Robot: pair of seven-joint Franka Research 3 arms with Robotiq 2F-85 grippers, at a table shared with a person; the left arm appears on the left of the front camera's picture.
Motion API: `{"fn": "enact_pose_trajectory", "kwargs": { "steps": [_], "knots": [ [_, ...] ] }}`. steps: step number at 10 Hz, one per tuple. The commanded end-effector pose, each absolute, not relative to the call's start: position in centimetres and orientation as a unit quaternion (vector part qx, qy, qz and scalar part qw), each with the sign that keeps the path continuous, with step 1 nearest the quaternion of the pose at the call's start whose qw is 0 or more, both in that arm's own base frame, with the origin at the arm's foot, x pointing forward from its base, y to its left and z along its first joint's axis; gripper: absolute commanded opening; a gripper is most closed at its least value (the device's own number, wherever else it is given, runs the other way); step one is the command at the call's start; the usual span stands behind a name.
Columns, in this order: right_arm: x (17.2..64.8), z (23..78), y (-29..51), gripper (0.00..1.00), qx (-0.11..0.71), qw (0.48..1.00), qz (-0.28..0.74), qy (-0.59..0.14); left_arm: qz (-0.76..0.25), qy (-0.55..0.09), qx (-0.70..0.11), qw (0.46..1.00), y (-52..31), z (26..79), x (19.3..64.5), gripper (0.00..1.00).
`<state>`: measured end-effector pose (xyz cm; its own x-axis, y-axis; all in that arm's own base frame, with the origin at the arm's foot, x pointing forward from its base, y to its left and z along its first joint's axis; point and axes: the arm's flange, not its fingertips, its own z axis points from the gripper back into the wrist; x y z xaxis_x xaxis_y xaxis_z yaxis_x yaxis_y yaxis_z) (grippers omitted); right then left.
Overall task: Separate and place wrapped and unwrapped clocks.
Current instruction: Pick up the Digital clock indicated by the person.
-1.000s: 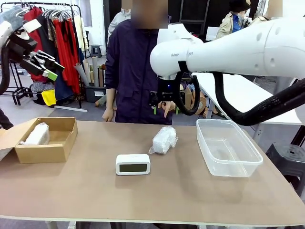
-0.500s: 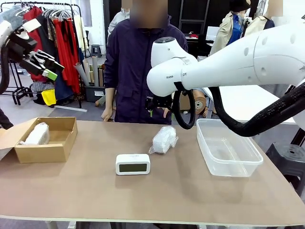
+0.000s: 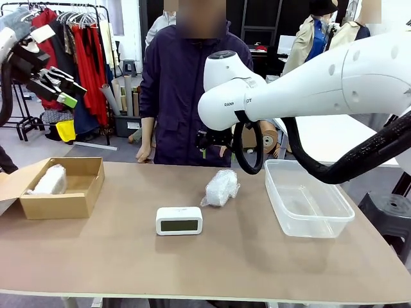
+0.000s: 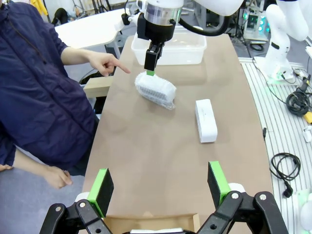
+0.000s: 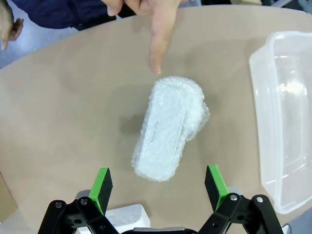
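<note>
Swung in during the last second, the right hand (image 5: 159,187) hovers spread and empty above the bubble-wrap bundle (image 5: 168,129) on the worktop (image 5: 73,107), where descending could strike the person's pointing finger (image 5: 157,44) just beside it.

A flat brown table (image 3: 257,263) carries an open tan cardboard box (image 3: 61,205) at its left end and a clear, rectangular plastic container (image 3: 314,230) at its right, well apart. A person in a dark navy jacket (image 3: 180,90) stands at the far side. Behind on the left, a rack of red garments (image 3: 87,58) hangs. A white table (image 4: 92,31) stands farther back, a black stool (image 3: 385,215) sits at the right, and black cables (image 4: 287,165) lie on the floor.
</note>
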<state>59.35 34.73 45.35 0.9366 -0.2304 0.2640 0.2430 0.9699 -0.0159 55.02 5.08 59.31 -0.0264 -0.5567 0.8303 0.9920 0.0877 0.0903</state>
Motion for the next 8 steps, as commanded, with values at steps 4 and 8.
{"fn": "enact_pose_trajectory", "kwargs": {
  "steps": [4,8],
  "knots": [
    [59.38,45.80,34.76,1.00,-0.026,0.983,-0.127,-0.131,-0.615,-0.376,-0.287,0.631,5.16,59.38,54.70,1.00],
    [59.35,45.38,34.73,1.00,-0.024,0.984,-0.120,-0.131,-0.615,-0.376,-0.287,0.631,5.16,59.38,54.70,1.00]
  ]
}}
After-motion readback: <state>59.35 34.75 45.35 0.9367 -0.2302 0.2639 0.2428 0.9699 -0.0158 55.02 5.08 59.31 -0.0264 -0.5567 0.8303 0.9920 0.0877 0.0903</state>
